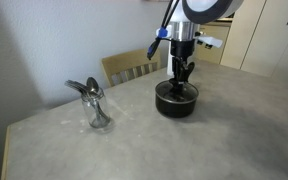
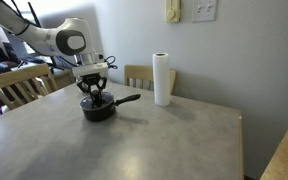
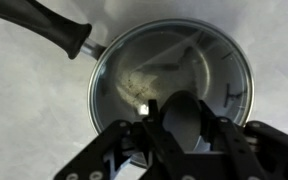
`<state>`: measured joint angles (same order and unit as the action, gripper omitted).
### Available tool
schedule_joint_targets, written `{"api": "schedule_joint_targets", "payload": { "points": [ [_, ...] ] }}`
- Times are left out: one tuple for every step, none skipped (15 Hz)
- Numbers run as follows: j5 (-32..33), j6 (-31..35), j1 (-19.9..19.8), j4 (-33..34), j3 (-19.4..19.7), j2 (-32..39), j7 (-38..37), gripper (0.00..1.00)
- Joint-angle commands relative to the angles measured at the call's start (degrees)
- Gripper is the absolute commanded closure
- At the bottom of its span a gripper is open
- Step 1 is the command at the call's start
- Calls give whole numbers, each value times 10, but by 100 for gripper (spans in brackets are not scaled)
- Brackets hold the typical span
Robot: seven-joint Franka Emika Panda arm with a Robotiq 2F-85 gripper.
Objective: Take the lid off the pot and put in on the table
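A small black pot stands on the grey table in both exterior views [image 1: 176, 102] [image 2: 97, 109], its long black handle [image 2: 127, 98] pointing sideways. A glass lid [image 3: 174, 60] with a metal rim sits on the pot; its dark knob [image 3: 184, 112] is at the middle. My gripper [image 1: 181, 78] [image 2: 94, 92] hangs straight down over the pot. In the wrist view its two black fingers [image 3: 184, 125] press on either side of the knob. The lid rests on the pot's rim. The pot's handle [image 3: 54, 25] runs to the upper left there.
A clear glass jar of metal cutlery [image 1: 92, 103] stands on the table some way from the pot. A white paper towel roll [image 2: 162, 79] stands near the far edge. Wooden chairs [image 1: 134, 67] [image 2: 24, 85] stand against the table's sides. The table's edge [image 2: 239, 140] is nearby.
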<state>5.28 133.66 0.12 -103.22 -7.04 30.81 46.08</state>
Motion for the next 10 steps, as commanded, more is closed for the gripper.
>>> {"api": "schedule_joint_targets", "payload": {
  "points": [
    [13,-5,0,-26,3,-35,-16,85],
    [11,-4,-1,-29,1,-40,-15,85],
    [12,-4,-1,-31,1,-44,-16,85],
    [12,-5,-1,-32,1,-48,-16,85],
    [12,-6,-1,-33,1,-53,-17,85],
    [12,-8,0,-35,2,-58,-17,85],
    [13,-10,0,-36,3,-62,-19,85],
    [14,-10,0,-38,4,-69,-20,85],
    [16,-11,0,-40,5,-74,-21,85],
    [16,-8,-1,-42,5,-79,-22,85]
  ]
}}
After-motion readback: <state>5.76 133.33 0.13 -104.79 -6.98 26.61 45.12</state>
